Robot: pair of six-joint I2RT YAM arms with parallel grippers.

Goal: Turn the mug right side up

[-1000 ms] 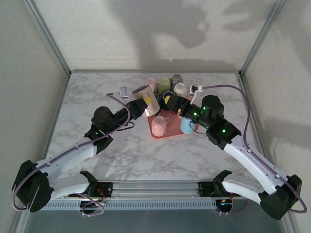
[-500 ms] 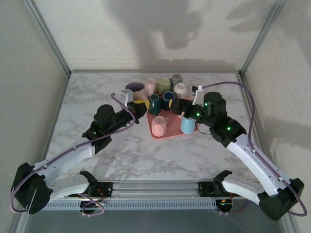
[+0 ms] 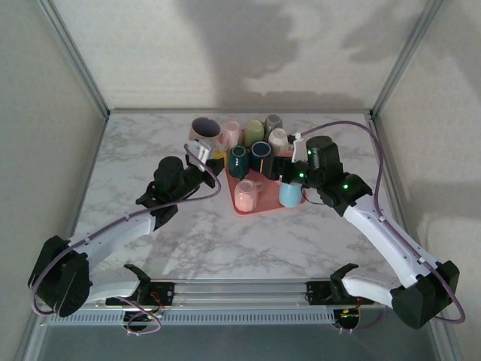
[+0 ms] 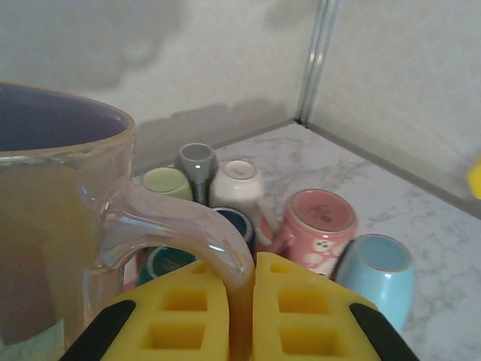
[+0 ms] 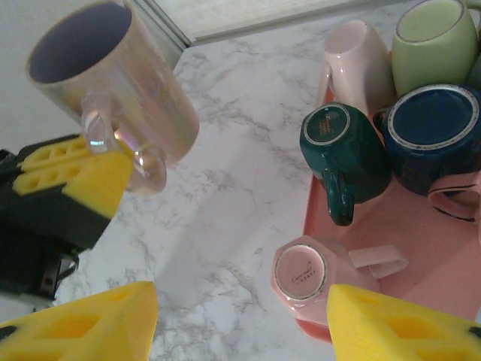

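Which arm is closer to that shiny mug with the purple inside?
Left. The left fingers pinch the shiny mug by its handle. The right fingers hang open above the pink tray, apart from the mug and off to its right.

White marble table [image 3: 225,233], a pink tray [image 3: 268,204] on its far middle

Dim, soft light on the marble table [image 3: 248,241] in the top view, and big blurred shadows sprawl across the back wall [image 3: 240,53]. Up close the mug [image 5: 113,83] throws a pearly sheen off its side and handle, while the yellow pads [image 5: 83,323] along the right wrist view's bottom edge are out of focus.
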